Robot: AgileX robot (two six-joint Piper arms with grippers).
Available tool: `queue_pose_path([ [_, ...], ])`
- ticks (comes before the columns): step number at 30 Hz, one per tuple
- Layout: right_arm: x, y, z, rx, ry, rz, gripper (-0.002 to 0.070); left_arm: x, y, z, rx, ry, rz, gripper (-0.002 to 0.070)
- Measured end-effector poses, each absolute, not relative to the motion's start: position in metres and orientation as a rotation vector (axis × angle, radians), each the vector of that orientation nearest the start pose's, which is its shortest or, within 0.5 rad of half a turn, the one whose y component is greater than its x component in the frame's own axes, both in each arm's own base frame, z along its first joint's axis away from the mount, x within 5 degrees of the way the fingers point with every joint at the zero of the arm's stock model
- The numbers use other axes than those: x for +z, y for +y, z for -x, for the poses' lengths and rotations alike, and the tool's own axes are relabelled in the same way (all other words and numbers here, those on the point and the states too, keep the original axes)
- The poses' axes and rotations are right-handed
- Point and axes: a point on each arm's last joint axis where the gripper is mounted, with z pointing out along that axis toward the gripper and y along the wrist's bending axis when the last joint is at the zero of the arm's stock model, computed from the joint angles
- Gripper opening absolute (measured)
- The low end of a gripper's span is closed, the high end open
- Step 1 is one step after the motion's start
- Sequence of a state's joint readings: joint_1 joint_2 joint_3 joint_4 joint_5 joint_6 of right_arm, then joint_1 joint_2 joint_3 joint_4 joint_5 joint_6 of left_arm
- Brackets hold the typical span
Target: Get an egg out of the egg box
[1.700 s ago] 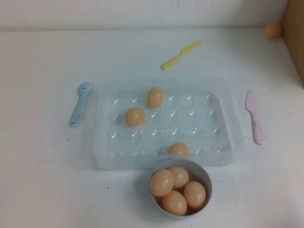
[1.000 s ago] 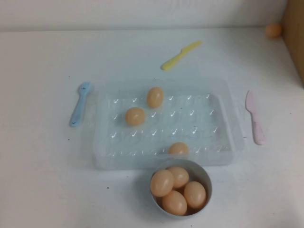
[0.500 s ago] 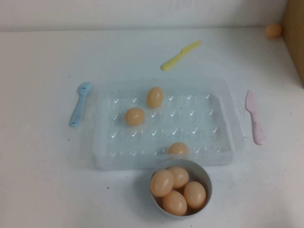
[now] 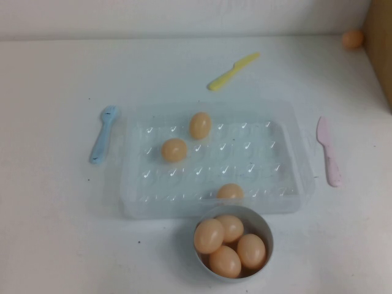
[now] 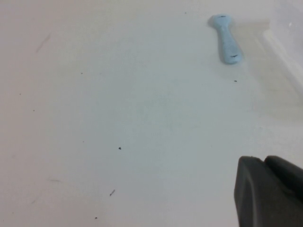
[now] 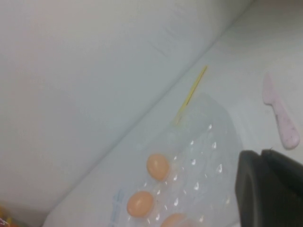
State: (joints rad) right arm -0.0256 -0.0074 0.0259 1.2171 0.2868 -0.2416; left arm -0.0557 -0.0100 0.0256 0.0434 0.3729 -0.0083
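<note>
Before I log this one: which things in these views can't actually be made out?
- Left gripper: only a dark corner shows in the left wrist view, cut by the frame edge; absent from the high view.
- Right gripper: likewise cut off in the right wrist view.
- Egg nearest the bowl: the egg box front wall and the bowl rim hide its lower part.

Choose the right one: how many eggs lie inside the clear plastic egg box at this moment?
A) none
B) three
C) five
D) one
B: the egg box holds three eggs, two near its far left part and one at its near edge; four others sit in the bowl and one lies at the far right of the table. Neither gripper shows in the high view.
</note>
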Motion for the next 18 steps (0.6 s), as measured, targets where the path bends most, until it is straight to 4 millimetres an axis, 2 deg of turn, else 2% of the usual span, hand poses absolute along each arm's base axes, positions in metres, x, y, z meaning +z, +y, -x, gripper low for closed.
queue_pose_path([
  [5,0.194,0.026,-0.053,0.898,1.614,-0.514,-0.0017,0.172,-0.001,-0.053,-0.001,1.870,-0.071,-0.0003],
  [10,0.193,0.040,-0.047,0.886,1.744,-0.266,-0.0017,0.172,-0.001,-0.053,-0.001,1.870,-0.071,-0.0003],
  [15,0.223,0.047,-0.049,0.832,1.892,-0.072,-0.0017,0.172,-0.001,-0.053,-0.001,1.870,-0.071,-0.0003],
  [18,0.257,0.049,-0.058,0.779,1.982,0.042,-0.0017,0.172,-0.001,-0.053,-0.001,1.870,-0.071,-0.0003],
])
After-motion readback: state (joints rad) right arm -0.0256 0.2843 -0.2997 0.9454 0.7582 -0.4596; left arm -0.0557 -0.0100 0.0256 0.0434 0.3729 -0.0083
